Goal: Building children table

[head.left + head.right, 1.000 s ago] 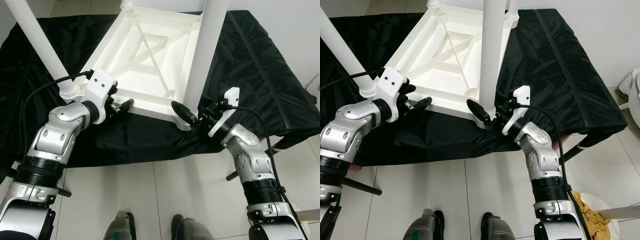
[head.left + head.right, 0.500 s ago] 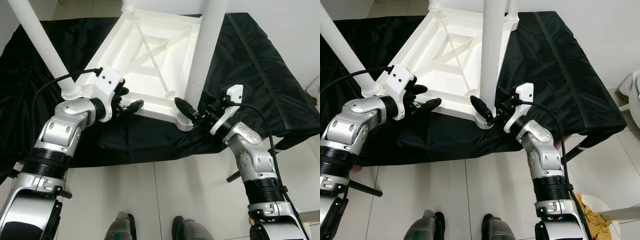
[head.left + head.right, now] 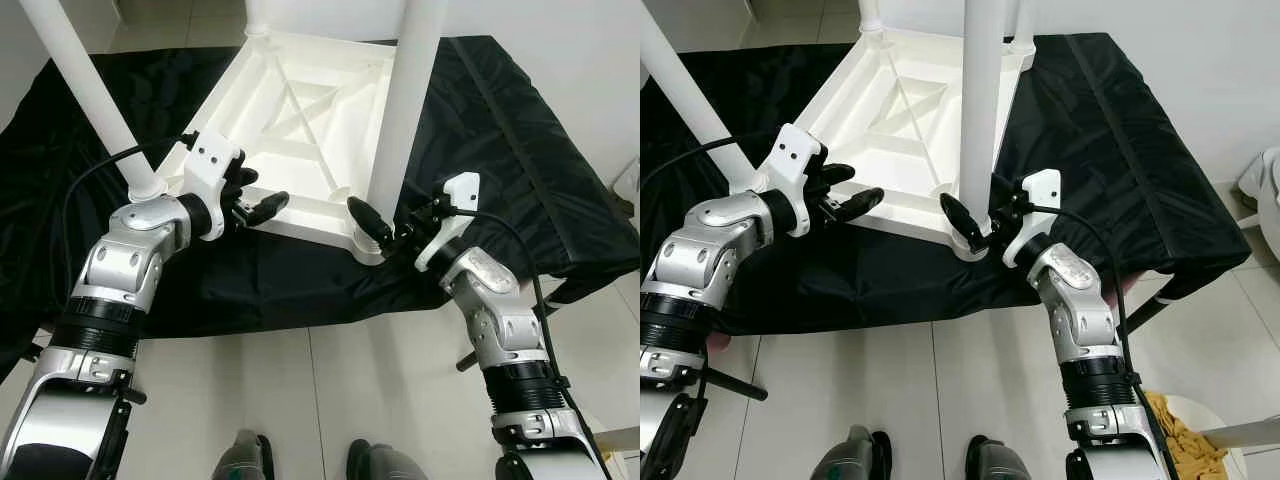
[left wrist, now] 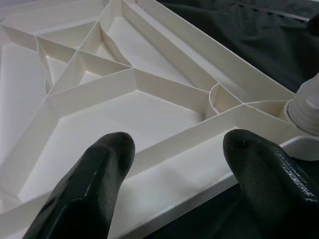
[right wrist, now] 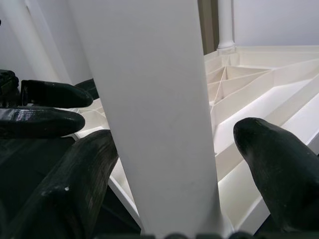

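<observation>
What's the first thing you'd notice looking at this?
A big white table lies upside down on a black cloth, its round legs sticking straight up. The robot's right gripper has its black fingers open around the base of the near leg, and the left gripper is open at the table's near edge.

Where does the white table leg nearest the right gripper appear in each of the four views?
Left eye view: table leg rises right of centre, right gripper at its base.
Right eye view: near centre.
Left wrist view: its threaded base at one edge.
Right wrist view: broad column between the fingers.
Shared landmark: ribbed tabletop underside.
</observation>
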### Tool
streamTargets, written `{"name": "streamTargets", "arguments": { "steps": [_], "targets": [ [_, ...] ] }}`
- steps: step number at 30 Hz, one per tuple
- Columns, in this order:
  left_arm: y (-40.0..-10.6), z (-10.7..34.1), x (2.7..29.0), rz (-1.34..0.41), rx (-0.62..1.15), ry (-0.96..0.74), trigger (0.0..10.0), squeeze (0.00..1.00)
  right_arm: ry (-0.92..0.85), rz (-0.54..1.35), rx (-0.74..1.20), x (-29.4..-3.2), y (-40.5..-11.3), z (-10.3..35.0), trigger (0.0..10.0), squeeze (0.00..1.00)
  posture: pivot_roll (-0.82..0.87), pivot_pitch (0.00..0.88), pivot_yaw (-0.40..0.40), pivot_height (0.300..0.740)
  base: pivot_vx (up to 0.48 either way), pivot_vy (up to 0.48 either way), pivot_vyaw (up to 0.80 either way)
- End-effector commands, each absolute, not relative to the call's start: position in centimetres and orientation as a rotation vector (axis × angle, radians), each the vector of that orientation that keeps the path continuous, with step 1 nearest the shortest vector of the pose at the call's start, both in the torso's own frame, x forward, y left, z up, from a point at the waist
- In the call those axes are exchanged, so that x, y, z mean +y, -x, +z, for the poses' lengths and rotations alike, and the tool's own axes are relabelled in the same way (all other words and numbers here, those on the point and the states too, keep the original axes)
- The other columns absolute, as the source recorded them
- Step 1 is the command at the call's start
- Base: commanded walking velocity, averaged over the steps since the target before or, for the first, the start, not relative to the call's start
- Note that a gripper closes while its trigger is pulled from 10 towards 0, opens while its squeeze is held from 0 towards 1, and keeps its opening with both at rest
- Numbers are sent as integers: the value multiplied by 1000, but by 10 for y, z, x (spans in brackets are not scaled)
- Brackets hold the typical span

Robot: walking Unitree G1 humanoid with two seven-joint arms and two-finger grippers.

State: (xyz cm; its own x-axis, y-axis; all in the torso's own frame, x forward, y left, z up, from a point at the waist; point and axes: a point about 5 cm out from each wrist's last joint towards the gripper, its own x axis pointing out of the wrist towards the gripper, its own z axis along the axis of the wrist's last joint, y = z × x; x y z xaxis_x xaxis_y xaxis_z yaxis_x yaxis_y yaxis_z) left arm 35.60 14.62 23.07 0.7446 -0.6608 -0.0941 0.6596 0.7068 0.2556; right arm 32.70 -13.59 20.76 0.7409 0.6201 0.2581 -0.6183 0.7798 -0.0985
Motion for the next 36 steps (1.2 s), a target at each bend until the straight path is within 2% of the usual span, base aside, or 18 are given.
{"name": "streamTargets", "arguments": {
  "steps": [1,8,21,36],
  "targets": [
    [-359,228,148,-656,-13,-309,10000,0,8,710,-286,-134,-323,205,10000,0,-65,121,52,740,0,0,0],
    [-359,222,138,-724,1,-366,10000,0,-57,725,-275,-143,-311,203,10000,0,-73,124,56,740,0,0,0],
    [-358,205,115,-923,103,-400,10000,0,-38,663,-270,-160,-304,202,10000,0,-104,110,81,740,0,0,0],
    [-360,200,92,-987,118,-418,10000,0,-43,631,-270,-163,-296,200,10000,0,-137,92,96,740,0,0,0]
  ]
}}
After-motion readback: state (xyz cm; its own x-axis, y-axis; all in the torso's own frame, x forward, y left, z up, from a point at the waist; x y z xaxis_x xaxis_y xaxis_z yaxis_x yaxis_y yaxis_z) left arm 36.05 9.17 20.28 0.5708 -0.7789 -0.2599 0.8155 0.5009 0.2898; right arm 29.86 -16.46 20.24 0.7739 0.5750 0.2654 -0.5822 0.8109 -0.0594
